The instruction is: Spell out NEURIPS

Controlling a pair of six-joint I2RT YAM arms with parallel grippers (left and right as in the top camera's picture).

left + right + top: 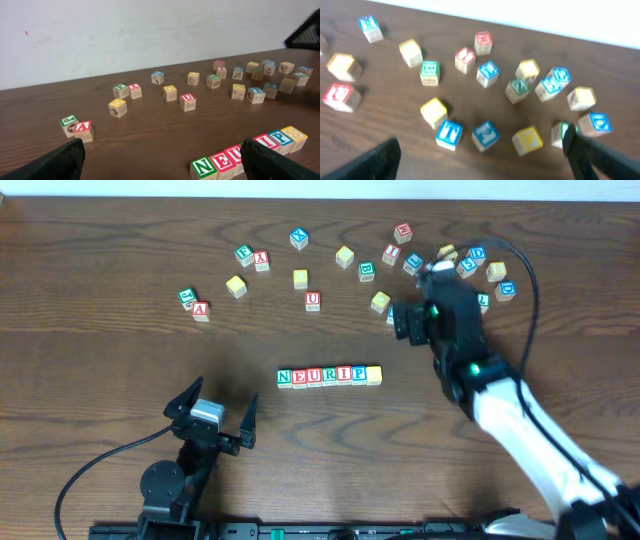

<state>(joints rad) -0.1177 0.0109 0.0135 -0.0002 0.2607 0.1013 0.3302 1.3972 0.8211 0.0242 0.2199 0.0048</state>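
A row of several wooden cubes (330, 375) lies mid-table: green N (285, 376), red E, red U, green R, red I, blue P (359, 374), then a yellow-faced cube (374, 374) at its right end. My left gripper (212, 415) stands open near the front, left of the row, holding nothing. In the left wrist view its right finger (270, 165) hides the R, between the U and I. My right gripper (425, 320) hangs open over the back-right cluster, and nothing is between its fingers (600, 157).
Loose cubes lie scattered across the back: a red U (313, 301), a red A (200, 309) beside a green one, a blue T (448, 134), yellow cubes (527, 140). A dense cluster (480, 270) sits back right. The right arm (530, 430) crosses the right side.
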